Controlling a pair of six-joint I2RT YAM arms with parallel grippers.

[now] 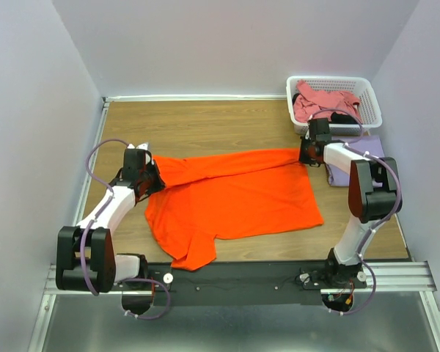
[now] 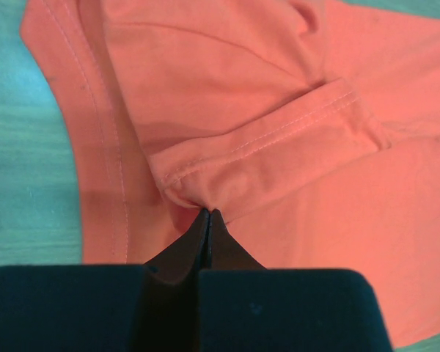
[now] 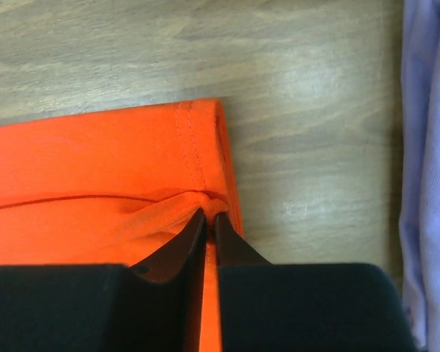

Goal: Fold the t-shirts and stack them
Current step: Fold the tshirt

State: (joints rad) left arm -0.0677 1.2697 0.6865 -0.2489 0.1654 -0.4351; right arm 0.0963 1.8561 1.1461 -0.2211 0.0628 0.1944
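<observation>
1. Left gripper point(image 2: 207, 213) is clenched tight, its tips pinching a folded hem of the orange t-shirt point(image 1: 235, 194) right at its nose.
2. The orange t-shirt lies spread on the table point(image 1: 205, 125) between the two grippers. A folded band of it runs from one set of tips across to the other.
3. Right gripper point(image 3: 209, 214) has its jaws a sliver apart, with a pucker of the shirt's corner between the tips. Firm hold or not, I cannot tell.
4. The lavender t-shirt point(image 3: 425, 147) lies just to the right of that gripper, apart from the orange corner.
5. Beyond the right gripper, the white basket point(image 1: 330, 79) holds the pink t-shirt point(image 1: 319, 103) and a bit of black cloth point(image 1: 343, 118).
</observation>
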